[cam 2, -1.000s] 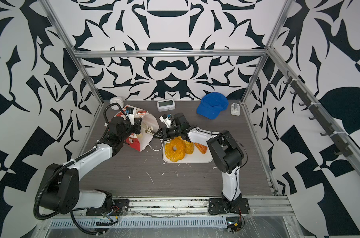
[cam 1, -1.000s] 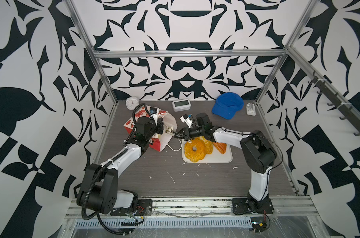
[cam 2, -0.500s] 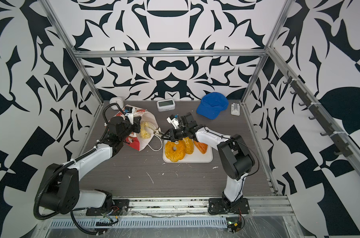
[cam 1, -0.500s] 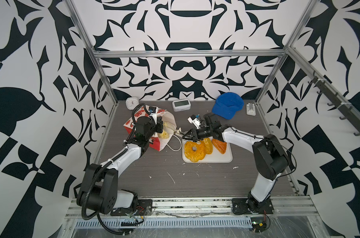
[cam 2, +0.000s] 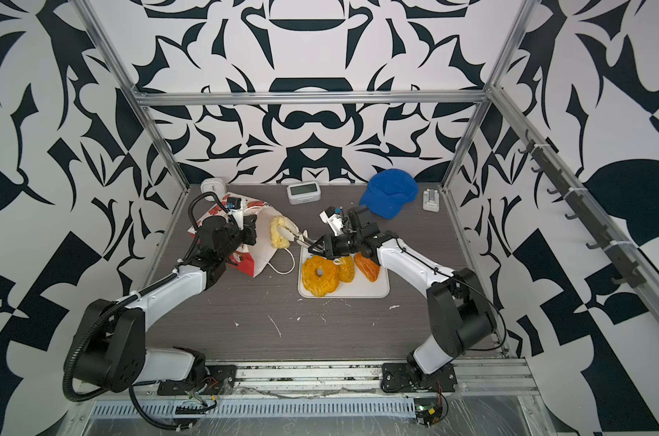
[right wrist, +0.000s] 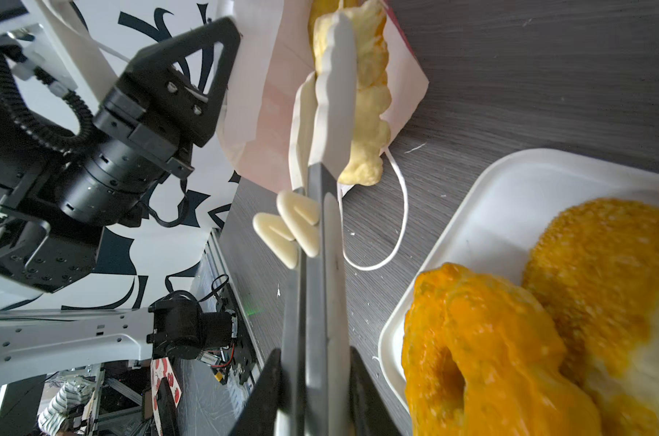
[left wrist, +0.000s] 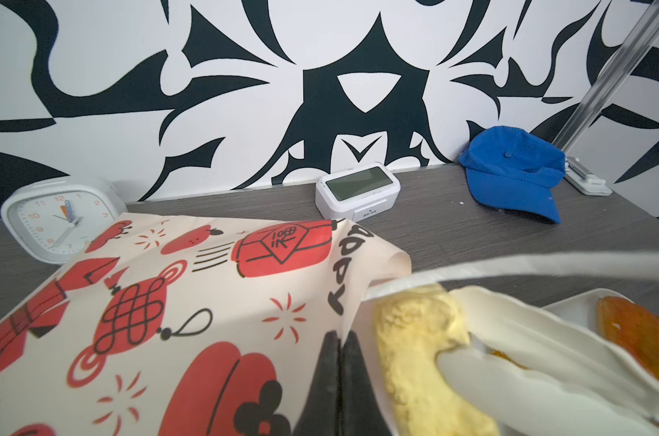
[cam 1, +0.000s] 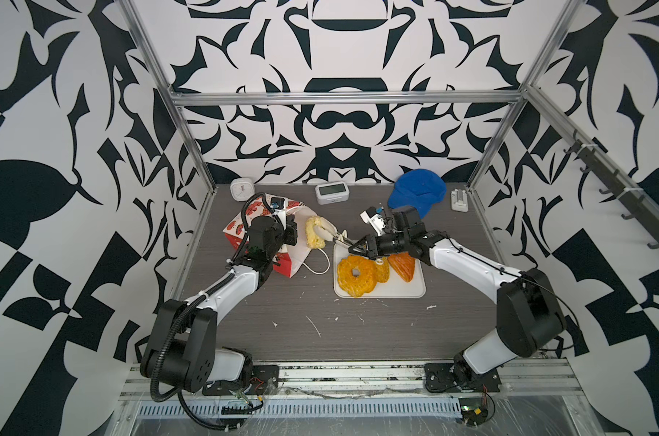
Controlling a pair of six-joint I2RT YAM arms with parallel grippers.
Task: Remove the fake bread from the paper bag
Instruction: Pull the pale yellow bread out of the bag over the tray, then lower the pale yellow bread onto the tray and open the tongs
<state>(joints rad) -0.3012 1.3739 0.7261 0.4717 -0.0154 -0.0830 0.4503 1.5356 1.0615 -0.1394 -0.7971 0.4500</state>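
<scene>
The left arm (cam 1: 237, 283) is hiding much of the paper bag (cam 1: 234, 232) and its inside. The left jaws are pinching tight on its rim; the right jaws are clamping tongs (right wrist: 333, 94) gripping a croissant (right wrist: 373, 113) at its mouth.

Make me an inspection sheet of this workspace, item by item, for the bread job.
Surface: grey table, white flecks.
Job's things: bag on its side; croissant at its mouth; ring, loaf, wedge on tray.
Clutter: analog clock, digital clock, cap.
Grippers: left gripper jaws shut on bag edge; right gripper shut on tongs, which pinch the croissant.
Cables: black conduit on left arm; bag cord on table.
Surroundings: patterned walls, metal frame.
</scene>
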